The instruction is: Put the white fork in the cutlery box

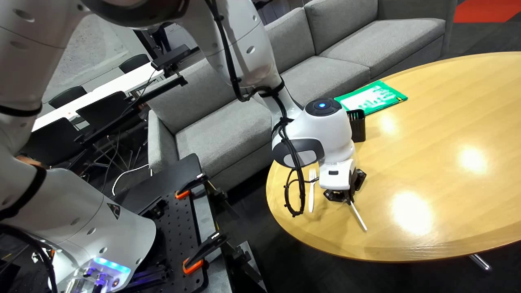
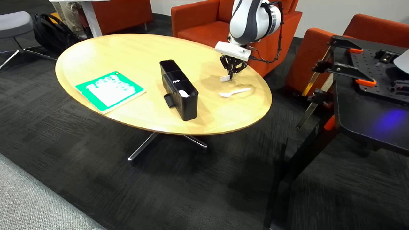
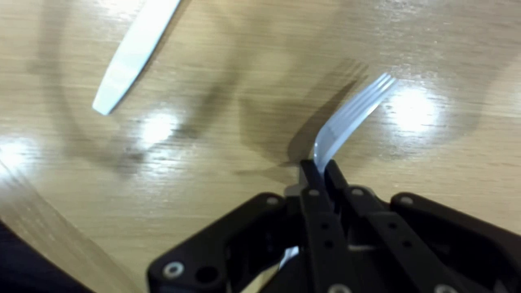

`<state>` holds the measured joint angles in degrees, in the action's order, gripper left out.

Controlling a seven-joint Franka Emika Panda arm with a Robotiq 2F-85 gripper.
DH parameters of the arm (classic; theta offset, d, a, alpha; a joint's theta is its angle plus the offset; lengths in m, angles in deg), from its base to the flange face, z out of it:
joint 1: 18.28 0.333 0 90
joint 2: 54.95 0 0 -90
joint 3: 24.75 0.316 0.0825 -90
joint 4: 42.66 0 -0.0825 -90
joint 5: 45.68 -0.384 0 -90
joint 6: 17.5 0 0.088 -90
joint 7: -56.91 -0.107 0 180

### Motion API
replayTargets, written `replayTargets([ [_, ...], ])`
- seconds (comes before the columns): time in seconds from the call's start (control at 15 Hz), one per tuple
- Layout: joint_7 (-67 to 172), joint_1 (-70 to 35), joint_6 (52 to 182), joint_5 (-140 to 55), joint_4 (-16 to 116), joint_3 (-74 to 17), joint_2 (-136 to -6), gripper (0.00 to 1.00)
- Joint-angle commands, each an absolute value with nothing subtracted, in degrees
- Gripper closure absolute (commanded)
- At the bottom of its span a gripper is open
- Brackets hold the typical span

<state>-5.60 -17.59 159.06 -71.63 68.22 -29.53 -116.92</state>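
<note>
My gripper (image 3: 320, 172) is shut on the white fork (image 3: 351, 119), gripping it near the neck. The tines stick out past the fingertips, apart from their shadow on the table. In an exterior view the gripper (image 1: 349, 198) points down and the fork's handle (image 1: 358, 217) slants out below it. The fork's head (image 2: 225, 78) shows under the gripper (image 2: 231, 74) in an exterior view. The cutlery box (image 2: 189, 108) is black, with compartments holding white utensils. It stands apart from the gripper, and its end shows behind the arm in an exterior view (image 1: 358, 131).
Another white utensil (image 2: 235, 92) lies on the oval wooden table (image 2: 223, 118) near the gripper; its handle shows in the wrist view (image 3: 132, 61). A green-and-white sheet (image 2: 110, 91) lies beyond the box. A loop of black cable (image 1: 302, 195) hangs from the wrist.
</note>
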Motion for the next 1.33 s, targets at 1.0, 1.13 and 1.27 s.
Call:
replayTargets([
  [1.0,27.4,-65.7,156.8,-81.4,68.3,26.9,-107.9,0.98],
  [1.13,31.8,-66.1,153.3,-84.0,67.1,27.7,-110.4,0.98],
  [1.27,35.8,-65.1,149.8,-86.8,65.7,26.7,-112.3,0.98],
])
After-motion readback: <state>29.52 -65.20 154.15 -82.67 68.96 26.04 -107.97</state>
